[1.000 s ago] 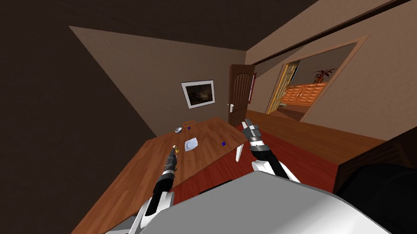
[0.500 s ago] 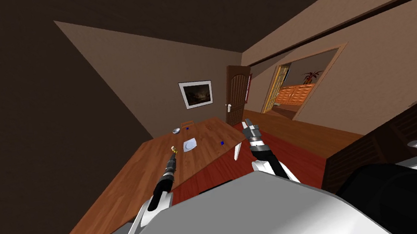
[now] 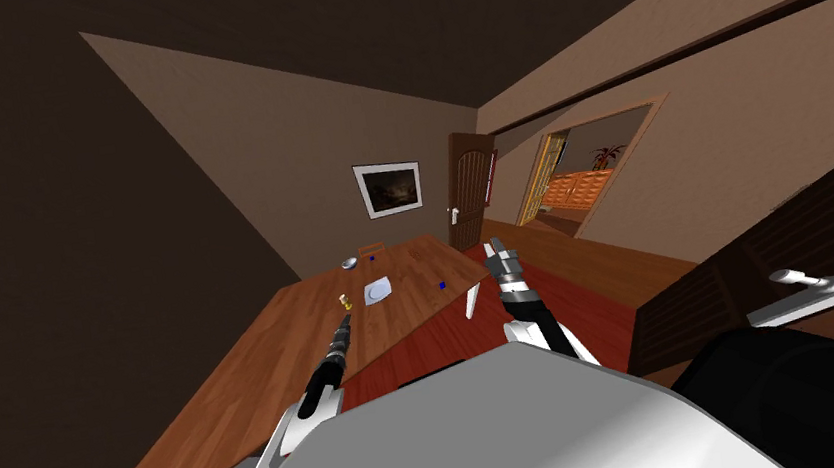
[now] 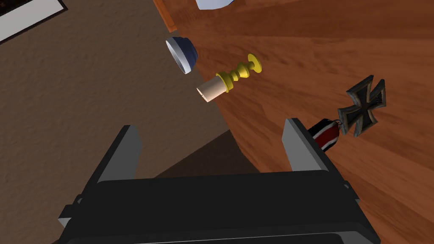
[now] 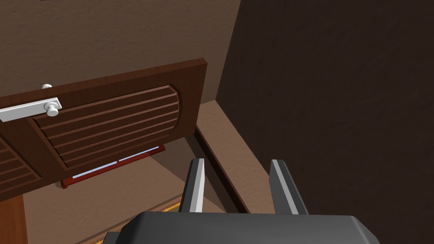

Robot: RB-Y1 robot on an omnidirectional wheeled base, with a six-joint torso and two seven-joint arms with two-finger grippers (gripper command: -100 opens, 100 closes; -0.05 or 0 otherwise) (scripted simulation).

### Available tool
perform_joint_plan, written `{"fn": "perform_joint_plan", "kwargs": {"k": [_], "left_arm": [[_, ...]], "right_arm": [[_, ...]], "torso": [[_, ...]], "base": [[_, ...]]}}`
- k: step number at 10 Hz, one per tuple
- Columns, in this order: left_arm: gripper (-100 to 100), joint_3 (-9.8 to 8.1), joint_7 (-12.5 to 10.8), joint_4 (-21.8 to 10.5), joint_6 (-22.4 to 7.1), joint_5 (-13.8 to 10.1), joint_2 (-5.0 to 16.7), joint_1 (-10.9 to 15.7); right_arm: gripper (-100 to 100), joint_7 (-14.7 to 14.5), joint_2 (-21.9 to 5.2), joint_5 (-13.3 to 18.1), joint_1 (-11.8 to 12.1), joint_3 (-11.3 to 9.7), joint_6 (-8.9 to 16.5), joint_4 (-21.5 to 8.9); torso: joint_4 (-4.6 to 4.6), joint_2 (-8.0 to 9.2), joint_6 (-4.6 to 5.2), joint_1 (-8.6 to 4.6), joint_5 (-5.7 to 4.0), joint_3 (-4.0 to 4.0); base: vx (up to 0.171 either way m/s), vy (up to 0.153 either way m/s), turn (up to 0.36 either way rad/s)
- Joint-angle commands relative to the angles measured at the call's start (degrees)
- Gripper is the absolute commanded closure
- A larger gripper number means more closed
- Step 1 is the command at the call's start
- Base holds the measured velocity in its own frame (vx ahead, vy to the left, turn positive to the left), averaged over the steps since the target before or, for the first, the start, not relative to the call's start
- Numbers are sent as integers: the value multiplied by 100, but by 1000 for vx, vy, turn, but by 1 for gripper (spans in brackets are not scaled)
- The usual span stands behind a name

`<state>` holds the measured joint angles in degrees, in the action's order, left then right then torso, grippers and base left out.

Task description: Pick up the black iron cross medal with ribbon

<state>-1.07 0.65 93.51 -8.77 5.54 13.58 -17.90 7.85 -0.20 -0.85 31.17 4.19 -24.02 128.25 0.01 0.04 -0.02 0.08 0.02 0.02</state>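
Your left gripper (image 4: 210, 125) hangs low over the wooden table (image 4: 296, 42) with its fingers spread wide and nothing between them. That looks like a hand readied for a grasp but not yet lined up. The medal (image 4: 363, 106) lies on the wood outside the gap, just beyond one finger. Its red-and-black striped ribbon (image 4: 326, 134) trails back toward that finger, and whether the two touch is hard to say. You would likely need to shift the hand sideways before closing. Farther along the table stand a yellow candlestick (image 4: 233, 78), a blue bowl (image 4: 182, 54) near the edge, and a white plate (image 3: 377, 292). Your right gripper (image 3: 504, 257) is held up off the table's corner, above the red-brown floor (image 3: 440, 344). Its fingers are apart and empty, seemingly parked out of the way. Behind the table the brown wall carries a framed picture (image 3: 388, 187). Then come a dark wooden door (image 3: 470, 189) and, farthest right, an open doorway (image 3: 589, 173).
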Motion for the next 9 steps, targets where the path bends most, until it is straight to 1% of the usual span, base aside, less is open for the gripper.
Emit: {"fn": "perform_joint_plan", "kwargs": {"k": [1, 6, 8, 9], "left_arm": [[-100, -26, 27, -169, -235, 21, 82, 68], [-100, -91, 93, -655, -672, 85, 313, 227], [-100, -121, 124, -877, -876, 115, 502, 300], [-100, -108, 114, -781, -826, 107, 437, 276]], "right_arm": [[0, 0, 0, 0, 0, 0, 0, 0], [0, 0, 0, 0, 0, 0, 0, 0], [0, 0, 0, 0, 0, 0, 0, 0], [0, 0, 0, 0, 0, 0, 0, 0]], "torso": [[0, 0, 0, 0, 0, 0], [0, -2, 0, -2, 0, -1], [0, -2, -1, -1, -1, -1], [0, -1, -1, -1, -1, -1]], "base": [[-18, 18, -70], [-11, 13, -56], [-11, 12, -65], [-5, 7, -7]]}}
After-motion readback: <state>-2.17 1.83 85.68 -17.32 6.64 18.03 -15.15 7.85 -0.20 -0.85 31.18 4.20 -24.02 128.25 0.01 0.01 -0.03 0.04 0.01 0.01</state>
